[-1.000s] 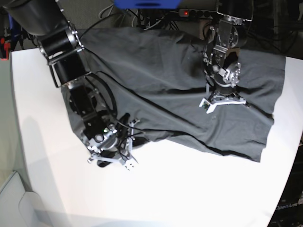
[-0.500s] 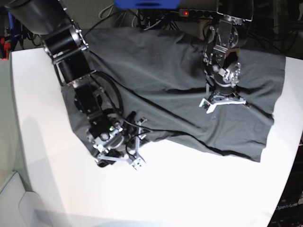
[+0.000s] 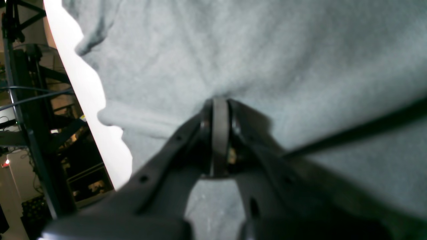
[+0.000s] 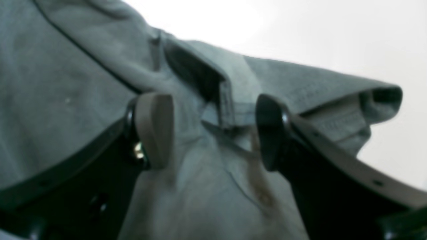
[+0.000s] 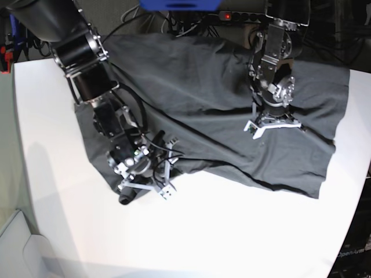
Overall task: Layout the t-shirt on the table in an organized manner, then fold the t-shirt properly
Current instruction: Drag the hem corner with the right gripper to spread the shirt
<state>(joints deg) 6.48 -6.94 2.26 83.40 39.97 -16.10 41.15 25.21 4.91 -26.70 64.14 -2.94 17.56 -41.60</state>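
Observation:
The dark grey t-shirt (image 5: 203, 92) lies rumpled across the back half of the white table (image 5: 232, 231). Its front edge runs diagonally towards the right. My left gripper (image 5: 272, 124) stands on the shirt's right part. In the left wrist view this gripper (image 3: 218, 100) is shut, and the cloth (image 3: 267, 50) puckers at its tips. My right gripper (image 5: 167, 168) is at the shirt's front-left edge. The right wrist view shows that gripper (image 4: 213, 130) open, with a folded, stitched edge of the shirt (image 4: 227, 110) between its pads (image 4: 155, 130).
A power strip with a red light (image 5: 232, 14), cables and a blue object (image 5: 179, 4) sit behind the table. In the left wrist view a strip of the table (image 3: 86, 86) runs past the shirt, with a dark metal frame (image 3: 20, 100) beyond its edge.
My right gripper has opened wider and shifted slightly right, onto the shirt's front-left edge. The left arm and gripper have not moved.

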